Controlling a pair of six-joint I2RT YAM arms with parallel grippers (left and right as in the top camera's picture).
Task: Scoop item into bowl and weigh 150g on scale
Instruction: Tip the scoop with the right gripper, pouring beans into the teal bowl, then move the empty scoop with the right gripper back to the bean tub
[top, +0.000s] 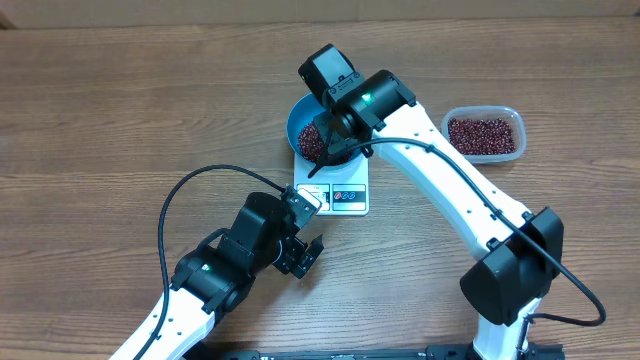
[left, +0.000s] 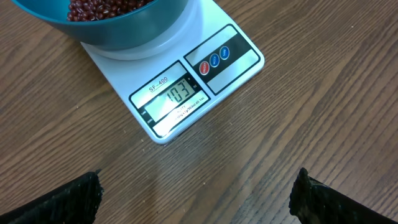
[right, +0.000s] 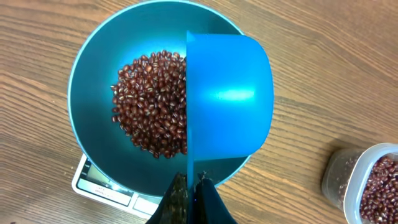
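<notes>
The scoop (right: 227, 93) is pinched in the right pincer (right: 189, 186), tipped just ahead of it over the beans (right: 149, 99) in the bowl (right: 93, 68) on the scale (left: 205, 68); the left pincer (left: 196, 199) is spread. Beans should be trickled gently.

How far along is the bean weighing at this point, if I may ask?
Done: a heap of beans lies in the bowl on the scale. In hand: the right gripper holds the scoop tipped over the bowl. Left: the display seems to read just over 100, so more beans are needed.
</notes>
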